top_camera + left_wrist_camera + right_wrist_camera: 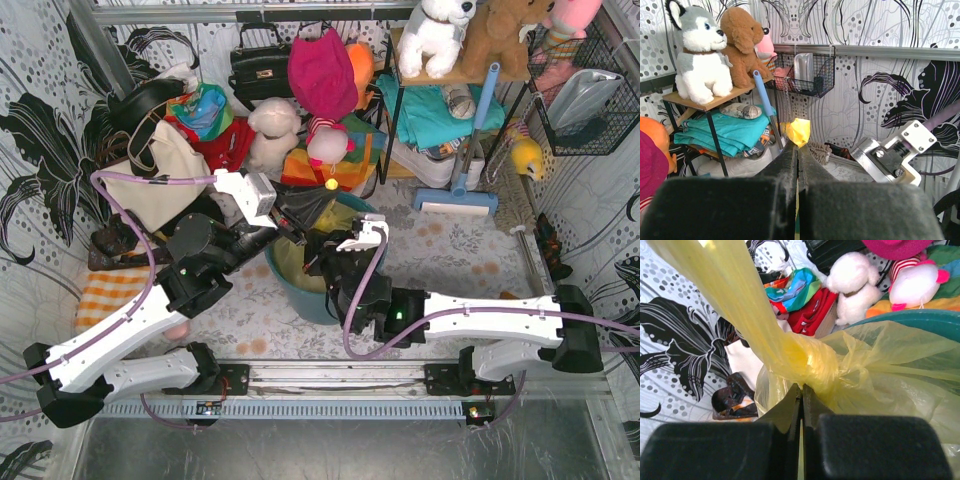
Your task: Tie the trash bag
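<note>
Sitting in the bin [300, 300], mid-counter [470, 250], between the two arms: the bag [890, 350].

Pinched in the left gripper [797, 150], jaws pressed together on a twisted strand [725, 275] of the bag, with a yellow tip [799, 131] poking out past the pads. Held up and away from the bin, probably to keep that strand taut and draw the knot [807, 362] down. Clamped likewise in the right gripper [802, 390], jaws together on film just under the knot, low near the bin's rim. Apparently meant to anchor the neck, so that pulling tightens the knot instead of lifting the whole bag.

Looks thin, translucent and yellow-green. Gathered at the neck into a glossy, wrapped lump. Smooth and stretched along the strand, slack and crinkled where spread toward the rim. Hard to tell whether a full overhand knot or only one wrap around. Nothing made out through the film from these views.

Judged close to done: next, the left gripper letting go briefly, then closing again. Worth watching for tearing at the stretched part, given such thin plastic.
</note>
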`<state>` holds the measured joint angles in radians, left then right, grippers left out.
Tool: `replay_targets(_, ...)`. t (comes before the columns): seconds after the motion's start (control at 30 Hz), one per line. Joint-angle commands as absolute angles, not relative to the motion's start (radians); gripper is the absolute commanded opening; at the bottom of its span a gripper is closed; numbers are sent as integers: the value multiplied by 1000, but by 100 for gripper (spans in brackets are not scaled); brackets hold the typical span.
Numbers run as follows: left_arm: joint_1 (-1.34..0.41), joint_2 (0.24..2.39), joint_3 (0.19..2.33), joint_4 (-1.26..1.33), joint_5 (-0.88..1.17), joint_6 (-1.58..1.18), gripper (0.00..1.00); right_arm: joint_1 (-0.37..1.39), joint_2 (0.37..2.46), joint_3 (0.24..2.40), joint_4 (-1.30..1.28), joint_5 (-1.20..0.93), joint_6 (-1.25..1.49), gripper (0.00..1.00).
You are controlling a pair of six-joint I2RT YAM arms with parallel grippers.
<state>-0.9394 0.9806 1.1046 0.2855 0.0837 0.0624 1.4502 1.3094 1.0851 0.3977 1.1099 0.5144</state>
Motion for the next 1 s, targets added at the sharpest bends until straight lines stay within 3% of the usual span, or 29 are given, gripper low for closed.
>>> replay_targets(0.0,-931,970,1143,297,96,60,0,1457,1324,1041,647,1211,378,0)
replay_targets(0.47,-932,956,1118,311,143,27,0,1432,1465,971,1483,1245,-276,0)
replay_targets(0.57,-931,948,1115,303,147,23,0,1416,1458,978,1410,1211,-232,0)
replay_targets(0.77,-931,931,1105,300,148,13,1,1334,1375,980,913,1080,225,0)
replay_targets(0.97,-932,916,1089,296,141,9,1,1298,1381,947,952,943,244,0)
